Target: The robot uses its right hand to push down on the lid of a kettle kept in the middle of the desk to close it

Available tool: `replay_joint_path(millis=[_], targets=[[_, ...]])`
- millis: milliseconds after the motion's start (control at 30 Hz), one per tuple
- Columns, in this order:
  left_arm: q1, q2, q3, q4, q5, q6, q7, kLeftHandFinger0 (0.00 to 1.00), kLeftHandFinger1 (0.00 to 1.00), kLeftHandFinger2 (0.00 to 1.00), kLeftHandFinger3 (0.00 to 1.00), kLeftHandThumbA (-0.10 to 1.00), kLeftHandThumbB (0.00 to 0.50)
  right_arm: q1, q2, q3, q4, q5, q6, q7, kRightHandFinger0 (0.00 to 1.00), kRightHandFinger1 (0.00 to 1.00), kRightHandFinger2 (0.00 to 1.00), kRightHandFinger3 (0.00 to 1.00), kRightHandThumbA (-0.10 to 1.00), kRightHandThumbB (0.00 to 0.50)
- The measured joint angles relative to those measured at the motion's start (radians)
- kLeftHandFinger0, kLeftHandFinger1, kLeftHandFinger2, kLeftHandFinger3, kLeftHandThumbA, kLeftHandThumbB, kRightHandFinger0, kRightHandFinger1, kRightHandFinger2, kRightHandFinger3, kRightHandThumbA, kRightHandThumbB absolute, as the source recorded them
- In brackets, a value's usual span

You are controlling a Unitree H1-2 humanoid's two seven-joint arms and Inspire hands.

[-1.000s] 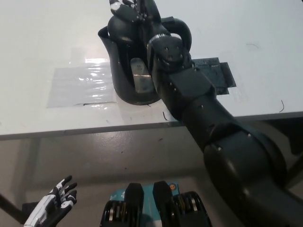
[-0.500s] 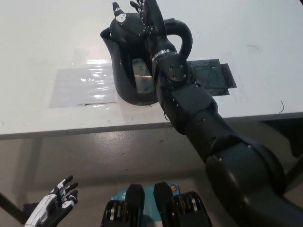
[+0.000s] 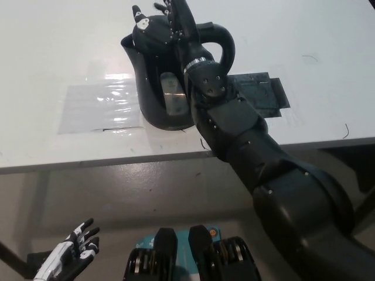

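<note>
A black electric kettle [image 3: 165, 88] stands on the white desk [image 3: 293, 35] near its front edge, spout to the left and handle to the right. My black right hand [image 3: 167, 26] lies on top of the kettle over its lid, fingers spread and pointing away from me. The hand hides most of the lid, so whether the lid is down is unclear. The black right arm [image 3: 246, 146] stretches up from the bottom right across the desk edge. My white left hand [image 3: 67, 257] rests low at the bottom left, below the desk, fingers apart and holding nothing.
A clear plastic sheet [image 3: 99, 108] lies flat on the desk left of the kettle. A dark flat plate [image 3: 263, 93] sits under and to the right of the kettle. The desk's front edge [image 3: 88, 161] runs across the middle of the view.
My right hand has stayed over the kettle top and has turned slightly. The view has shifted a little. The left hand stays low.
</note>
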State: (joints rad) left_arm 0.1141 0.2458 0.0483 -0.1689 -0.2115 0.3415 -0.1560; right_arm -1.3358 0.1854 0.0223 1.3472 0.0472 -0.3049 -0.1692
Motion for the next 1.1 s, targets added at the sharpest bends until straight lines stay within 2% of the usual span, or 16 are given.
replay_joint_path(millis=[100,200,300,433,500,633,733,900,1033,1100], targets=[[-0.001,-0.010,-0.011,-0.009,0.000,0.001,0.000,1.00,1.00,1.00,1.00,0.41,0.000,-0.019,0.003,0.008,0.016,-0.005,0.022,-0.003,0.79,0.92,0.97,1.00,0.48,0.048],[-0.001,-0.013,-0.021,-0.013,-0.001,0.000,0.000,0.97,1.00,1.00,1.00,0.43,0.000,-0.029,0.008,0.010,0.021,-0.011,0.039,-0.004,0.86,1.00,1.00,1.00,0.48,0.043],[-0.001,-0.013,-0.031,-0.014,-0.001,0.000,0.000,0.97,1.00,1.00,1.00,0.44,0.000,-0.033,0.011,0.008,0.023,-0.016,0.050,-0.004,0.90,1.00,1.00,1.00,0.46,0.012],[-0.002,-0.013,-0.034,-0.021,-0.002,0.001,0.000,0.98,1.00,1.00,1.00,0.42,0.000,-0.033,0.012,0.005,0.025,-0.017,0.053,-0.005,0.90,0.98,1.00,1.00,0.43,0.032],[-0.007,-0.013,-0.035,-0.022,-0.002,0.003,0.000,0.98,1.00,1.00,1.00,0.41,0.000,-0.033,0.012,-0.002,0.026,-0.017,0.053,-0.005,0.92,1.00,1.00,1.00,0.42,0.011],[-0.022,-0.013,-0.036,-0.023,-0.002,0.010,0.000,1.00,1.00,1.00,1.00,0.41,0.000,-0.029,0.014,-0.031,0.029,-0.014,0.053,-0.005,0.96,1.00,1.00,1.00,0.43,0.005],[-0.033,-0.013,-0.037,-0.025,-0.002,0.015,0.000,1.00,1.00,1.00,1.00,0.42,0.000,-0.018,0.017,-0.063,0.025,-0.008,0.046,-0.001,0.95,1.00,1.00,1.00,0.48,0.013],[-0.044,-0.013,-0.038,-0.025,-0.002,0.021,0.000,0.99,1.00,1.00,1.00,0.43,0.000,0.027,0.016,-0.088,0.006,-0.003,0.013,0.002,0.97,1.00,1.00,1.00,0.39,0.000],[-0.047,-0.013,-0.039,-0.025,-0.001,0.023,0.000,1.00,1.00,1.00,1.00,0.42,0.000,0.059,0.015,-0.087,-0.009,-0.003,-0.007,0.002,0.97,1.00,1.00,1.00,0.47,0.025],[-0.049,-0.013,-0.039,-0.025,-0.001,0.023,0.000,1.00,1.00,1.00,1.00,0.42,0.000,0.070,0.014,-0.086,-0.017,-0.004,-0.018,0.002,0.94,1.00,1.00,1.00,0.48,0.040]])
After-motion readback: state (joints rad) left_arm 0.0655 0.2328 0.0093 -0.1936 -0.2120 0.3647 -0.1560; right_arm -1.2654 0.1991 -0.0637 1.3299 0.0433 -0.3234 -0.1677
